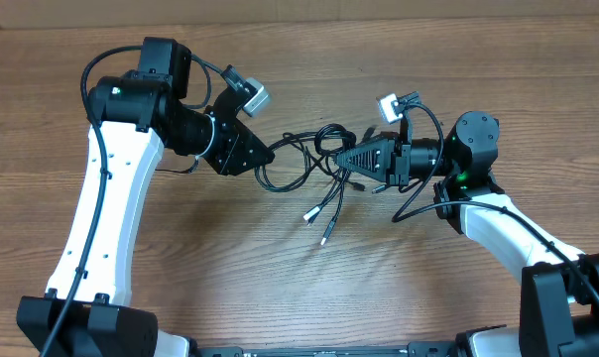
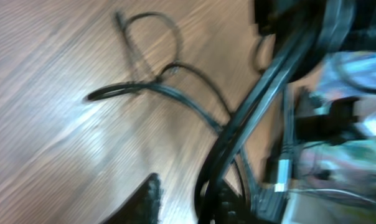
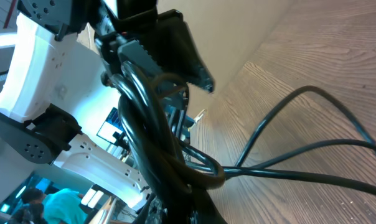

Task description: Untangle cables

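Note:
The cables (image 1: 324,144) are a tangle of thin black cords held up above the middle of the wooden table, with loose plug ends (image 1: 317,223) trailing toward the front. My right gripper (image 1: 339,159) points left and is shut on a bunch of the cords, which fill its wrist view (image 3: 144,124). My left gripper (image 1: 270,157) points right at the tangle's left loop. In its blurred wrist view the fingers (image 2: 188,186) stand apart, with cord strands (image 2: 157,87) running between them, close to the right finger.
The wooden table (image 1: 230,258) extends all around. The arms' own thicker black cables (image 1: 419,203) arc at the left arm (image 1: 91,69) and the right arm. The left gripper (image 3: 175,43) looms close in the right wrist view.

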